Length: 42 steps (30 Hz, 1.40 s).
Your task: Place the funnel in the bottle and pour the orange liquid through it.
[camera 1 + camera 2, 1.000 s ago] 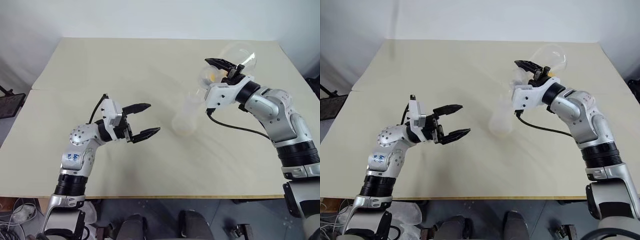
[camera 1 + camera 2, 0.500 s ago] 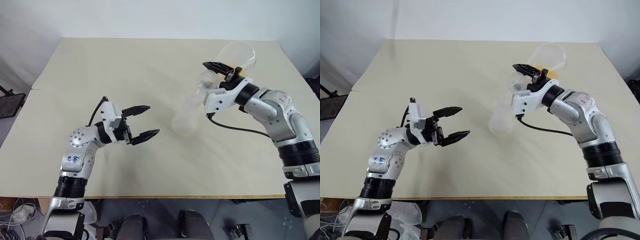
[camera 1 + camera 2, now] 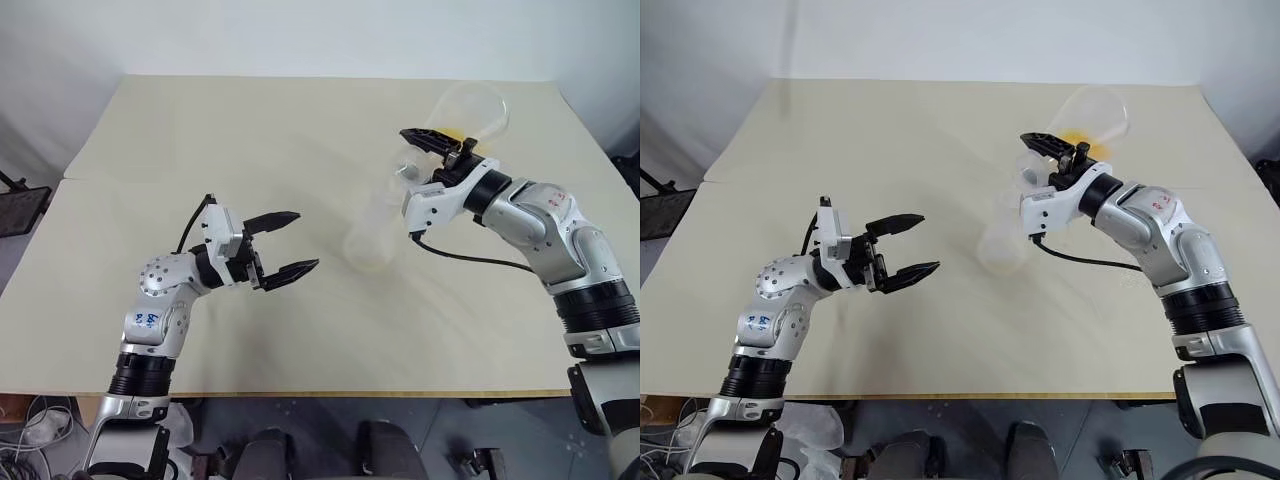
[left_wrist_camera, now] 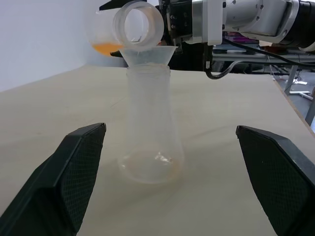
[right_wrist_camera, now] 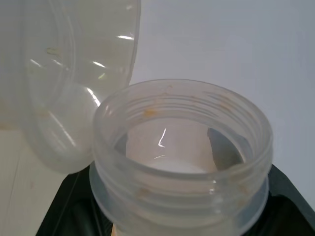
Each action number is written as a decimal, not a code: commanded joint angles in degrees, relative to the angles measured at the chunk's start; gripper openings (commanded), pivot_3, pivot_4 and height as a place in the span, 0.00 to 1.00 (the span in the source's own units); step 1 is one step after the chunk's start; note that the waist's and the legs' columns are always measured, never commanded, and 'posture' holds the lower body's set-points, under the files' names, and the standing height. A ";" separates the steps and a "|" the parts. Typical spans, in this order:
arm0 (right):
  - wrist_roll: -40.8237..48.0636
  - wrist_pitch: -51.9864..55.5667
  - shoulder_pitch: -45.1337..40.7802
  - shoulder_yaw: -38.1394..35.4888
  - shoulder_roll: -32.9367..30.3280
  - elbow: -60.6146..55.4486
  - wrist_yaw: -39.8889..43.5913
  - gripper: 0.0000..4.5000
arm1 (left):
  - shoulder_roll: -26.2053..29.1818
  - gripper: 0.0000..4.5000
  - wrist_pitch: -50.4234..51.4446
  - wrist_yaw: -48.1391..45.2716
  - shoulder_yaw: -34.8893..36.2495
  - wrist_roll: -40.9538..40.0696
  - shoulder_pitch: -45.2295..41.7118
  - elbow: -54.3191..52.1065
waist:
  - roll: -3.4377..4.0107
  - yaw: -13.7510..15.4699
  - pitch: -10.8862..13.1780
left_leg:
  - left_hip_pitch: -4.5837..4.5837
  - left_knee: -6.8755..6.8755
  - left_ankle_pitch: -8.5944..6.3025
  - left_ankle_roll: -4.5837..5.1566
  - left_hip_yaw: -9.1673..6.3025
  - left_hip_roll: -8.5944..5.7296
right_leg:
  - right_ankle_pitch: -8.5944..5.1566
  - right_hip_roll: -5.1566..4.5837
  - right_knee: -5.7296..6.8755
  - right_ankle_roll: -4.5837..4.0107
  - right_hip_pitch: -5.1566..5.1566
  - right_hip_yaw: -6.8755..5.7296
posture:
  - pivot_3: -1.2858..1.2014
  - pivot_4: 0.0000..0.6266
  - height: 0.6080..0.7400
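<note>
Illegible blue marks on left arm (image 3: 149, 318)

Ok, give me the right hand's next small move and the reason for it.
Probably tip the large jar slightly more with the right hand. It lies nearly on its side, mouth just above the funnel seated in the bottle, and orange liquid still shows inside.

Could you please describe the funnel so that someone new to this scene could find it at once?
On the beige table, find the clear flask-shaped bottle standing between the arms. The funnel sits in its neck: a small clear cone, unlike the tilted jar above it.
</note>
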 commanded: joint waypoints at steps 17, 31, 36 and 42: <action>-4.15 -1.79 -4.26 -0.14 -2.27 0.13 -5.12 0.55 | -0.90 1.00 -0.97 0.43 0.44 -0.17 -0.14 -1.51 | 0.00 0.00 0.00 | 0.00 0.00 0.00 0.00 0.01 0.00 | 0.00 0.00 -0.01 0.00 0.00 0.01 | 0.52 0.24 1.00; -6.24 -1.98 -4.80 0.09 -2.12 0.07 -6.43 0.55 | -1.47 1.00 -0.96 1.00 0.28 -0.13 -0.25 -1.74 | 0.00 0.00 0.00 | 0.00 0.00 0.00 0.00 0.01 0.00 | 0.00 0.00 0.00 0.00 0.00 0.01 | 0.52 0.24 1.00; -6.59 -2.11 -4.92 0.16 -2.22 0.09 -6.58 0.55 | -1.70 1.00 -0.98 1.14 0.31 -0.14 -0.32 -1.81 | 0.00 0.01 0.00 | 0.00 -0.01 0.00 0.00 0.00 0.00 | 0.00 0.00 0.00 0.00 0.00 0.01 | 0.52 0.24 1.00; -6.86 -2.20 -4.90 0.19 -2.45 -0.03 -6.79 0.55 | -2.07 1.00 -1.08 1.39 0.25 -0.14 -0.42 -1.87 | 0.00 0.01 0.00 | 0.00 0.00 0.00 0.00 0.01 0.00 | 0.00 0.00 0.00 0.00 0.00 0.01 | 0.52 0.24 1.00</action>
